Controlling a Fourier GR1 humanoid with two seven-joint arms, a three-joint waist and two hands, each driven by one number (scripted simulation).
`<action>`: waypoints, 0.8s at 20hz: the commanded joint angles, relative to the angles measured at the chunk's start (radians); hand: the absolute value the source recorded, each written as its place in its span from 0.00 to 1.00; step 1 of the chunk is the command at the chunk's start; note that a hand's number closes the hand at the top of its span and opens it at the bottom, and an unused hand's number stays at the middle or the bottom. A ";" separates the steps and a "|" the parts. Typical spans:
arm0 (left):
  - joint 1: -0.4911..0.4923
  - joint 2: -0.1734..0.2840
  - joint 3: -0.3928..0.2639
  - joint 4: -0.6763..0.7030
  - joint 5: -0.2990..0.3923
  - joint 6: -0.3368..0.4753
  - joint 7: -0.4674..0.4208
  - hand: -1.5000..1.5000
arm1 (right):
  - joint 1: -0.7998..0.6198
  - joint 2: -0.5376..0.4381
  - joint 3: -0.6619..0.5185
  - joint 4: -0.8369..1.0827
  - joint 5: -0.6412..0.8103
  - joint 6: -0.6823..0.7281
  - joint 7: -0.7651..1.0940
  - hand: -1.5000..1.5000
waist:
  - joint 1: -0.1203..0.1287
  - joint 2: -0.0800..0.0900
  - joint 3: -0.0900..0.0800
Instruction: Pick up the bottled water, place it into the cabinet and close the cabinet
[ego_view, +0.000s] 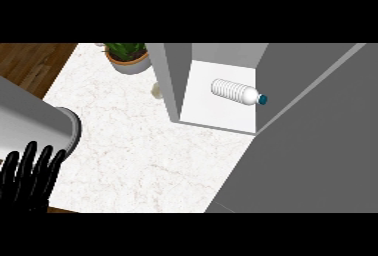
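The left hand (28, 172), black, shows at the lower left edge of the head view with its fingers straight and pointing up, holding nothing and resting there. The right hand does not show anywhere in the view.

The clear ribbed plastic water bottle with a blue cap (238, 92) lies on its side inside the grey cabinet (171, 75), on the cabinet's white floor, with the cap pointing toward the right and slightly toward the viewer. It lies toward the rear of the compartment, well apart from the left hand. The cabinet's large grey door (317, 150) stands open, spreading across the right side of the view, its edge running diagonally from the upper right down to the cabinet's front corner.

The cabinet stands on a white marble-patterned counter (140, 155). Near the counter's far edge, just left of the cabinet's side wall, a green leafy plant in a round terracotta-rimmed pot (128, 57) stands upright. Brown wooden flooring (29, 62) shows beyond the counter's left edge.
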 joint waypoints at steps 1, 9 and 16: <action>-0.012 0.014 0.011 -0.008 0.009 -0.013 0.012 0.00 | -0.017 0.133 0.092 0.178 -0.113 -0.090 0.071 1.00 | 0.027 0.015 0.001; 0.019 0.014 0.025 0.011 0.014 -0.020 -0.002 0.00 | -0.014 0.144 -0.132 0.147 -0.143 -0.236 -0.012 1.00 | -0.038 -0.003 0.006; 0.025 -0.002 0.035 0.018 0.021 -0.026 -0.022 0.00 | -0.007 0.146 -0.225 0.205 -0.146 -0.344 -0.069 1.00 | -0.049 -0.001 0.006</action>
